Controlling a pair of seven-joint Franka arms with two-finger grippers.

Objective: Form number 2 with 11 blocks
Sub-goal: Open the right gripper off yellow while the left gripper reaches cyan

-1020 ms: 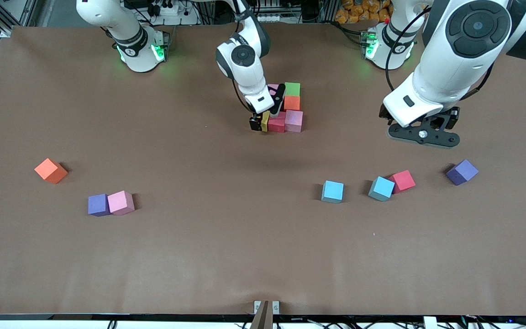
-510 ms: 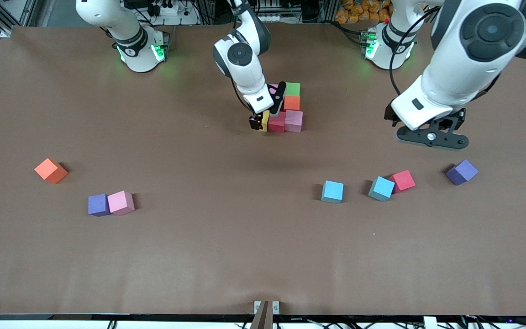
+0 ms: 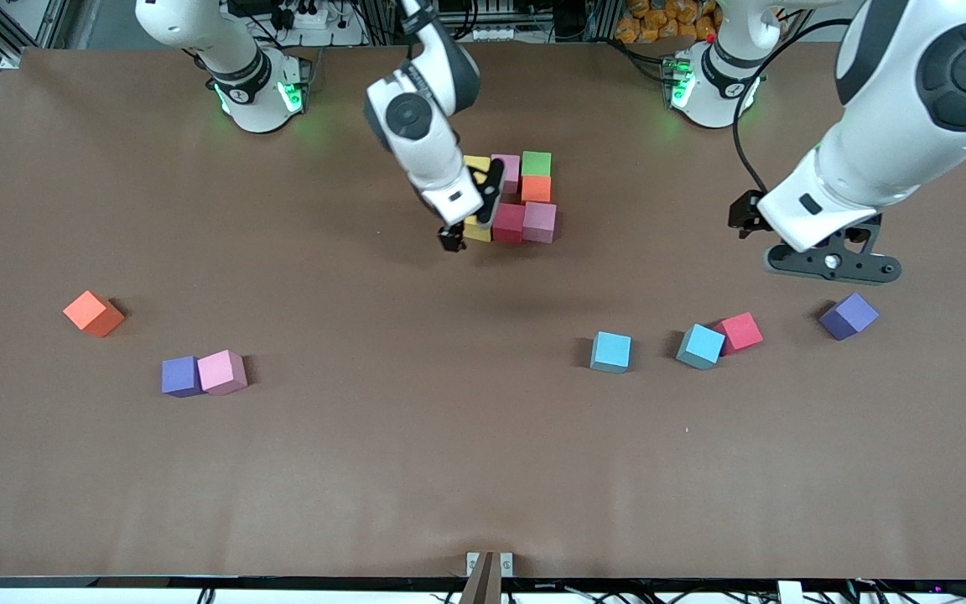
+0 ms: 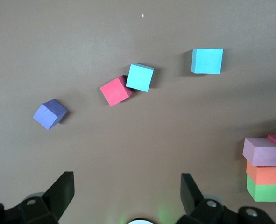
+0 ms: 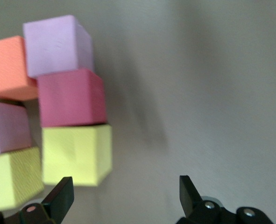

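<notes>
front view: nearest the camera, matte foam cubes lie scattered: a purple cube (image 3: 180, 376) touching a pink one (image 3: 222, 372), an orange one (image 3: 93, 313), two light blue (image 3: 611, 351), a red (image 3: 740, 332). farther off, seven blocks (image 3: 525, 210) sit clustered mid-table. right gripper (image 3: 470, 210), spread empty, hangs beside them; left gripper (image 3: 831, 262), likewise empty, hovers over bare table (image 3: 366, 470).

The right gripper (image 3: 468, 225) hangs fingers apart and empty just beside the block cluster (image 3: 513, 198) — the left gripper (image 3: 828, 262), also spread, hovers well apart from it.
</notes>
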